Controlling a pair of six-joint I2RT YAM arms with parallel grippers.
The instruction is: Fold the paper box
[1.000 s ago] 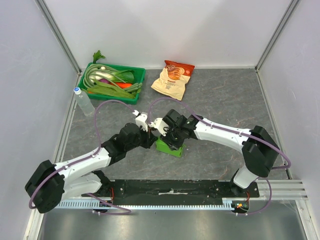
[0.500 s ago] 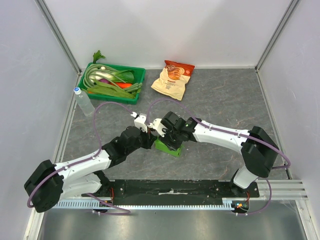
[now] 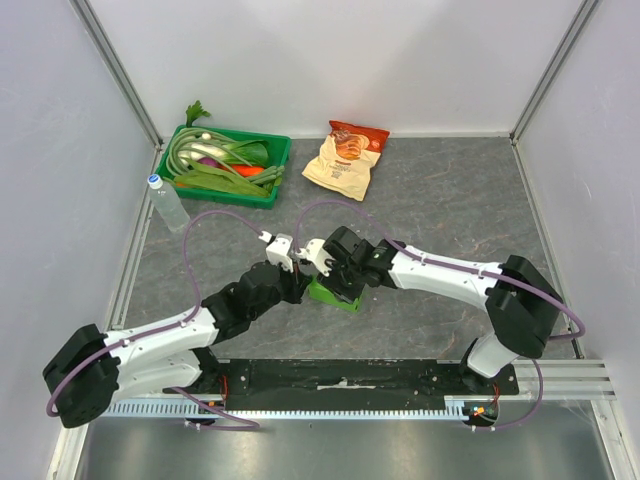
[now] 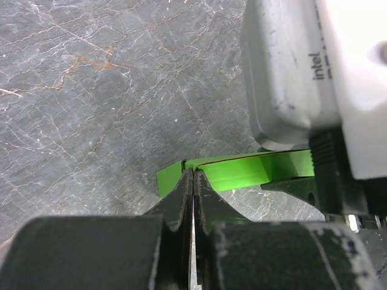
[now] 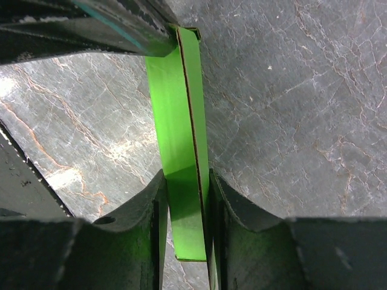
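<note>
The paper box [image 3: 336,298] is a lime-green folded piece held up above the grey table, in the middle between both arms. My right gripper [image 3: 336,284] is part open around it: in the right wrist view its two pads press the sides of the paper box [image 5: 181,151], right gripper [image 5: 185,193]. My left gripper [image 3: 303,284] is shut, with its tips [image 4: 193,175] pressed together and touching the box's end [image 4: 242,171] by a small flap. The left fingers [image 5: 121,30] also show at the box's far end in the right wrist view.
A dark green tray [image 3: 281,160] of vegetables stands at the back left, with a clear water bottle [image 3: 168,203] standing beside it. A beige-and-red snack bag [image 3: 345,158] lies at the back centre. White walls close in the table on three sides.
Both wrists have shifted slightly to the left with the box between them. The left arm has drawn back a little. The grips look the same.
</note>
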